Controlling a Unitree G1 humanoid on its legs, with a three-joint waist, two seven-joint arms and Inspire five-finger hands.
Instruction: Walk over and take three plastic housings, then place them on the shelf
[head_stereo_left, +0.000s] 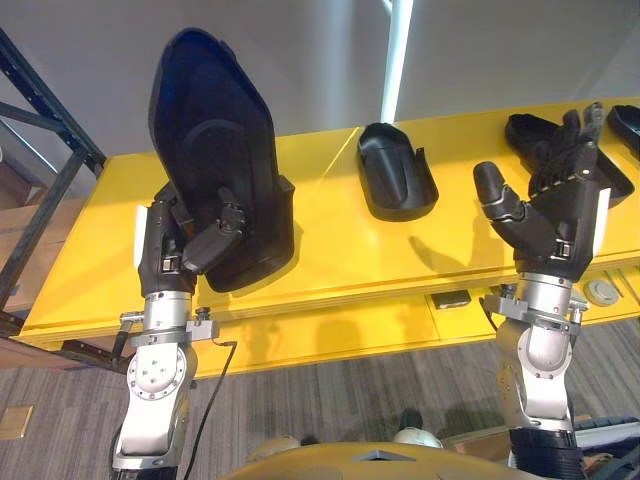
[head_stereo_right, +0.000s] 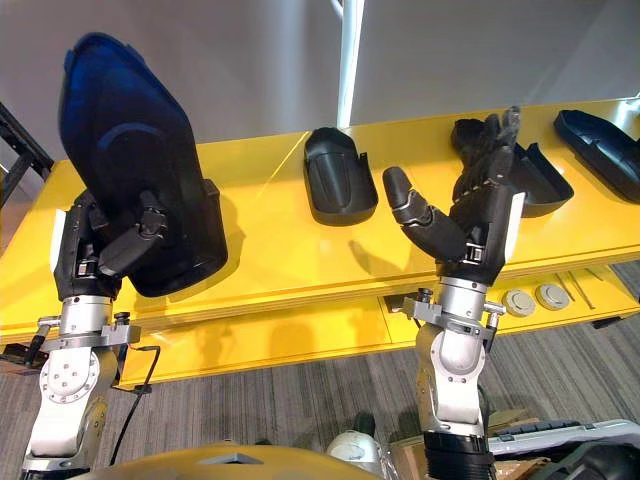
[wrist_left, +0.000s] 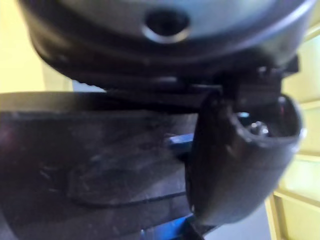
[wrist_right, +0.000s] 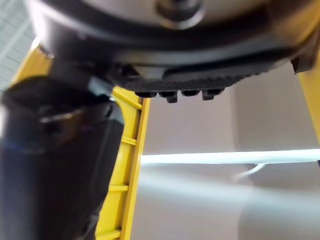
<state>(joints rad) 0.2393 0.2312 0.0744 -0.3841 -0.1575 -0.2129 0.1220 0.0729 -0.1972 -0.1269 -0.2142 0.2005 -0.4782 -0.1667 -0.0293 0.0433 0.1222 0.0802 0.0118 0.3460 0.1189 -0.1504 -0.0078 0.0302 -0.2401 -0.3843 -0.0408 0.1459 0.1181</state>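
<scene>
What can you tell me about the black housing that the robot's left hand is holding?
The black plastic housing is a large, glossy, elongated shell with a rounded top, a raised curved ridge on its face and a blocky tab on one side. It is held upright over the yellow shelf by the left hand, which grips its lower end, thumb across its face.

Left hand (head_stereo_left: 165, 248) fingers behind the raised housing (head_stereo_left: 215, 130); rightmost housing (head_stereo_left: 626, 120) edge-cropped.
</scene>
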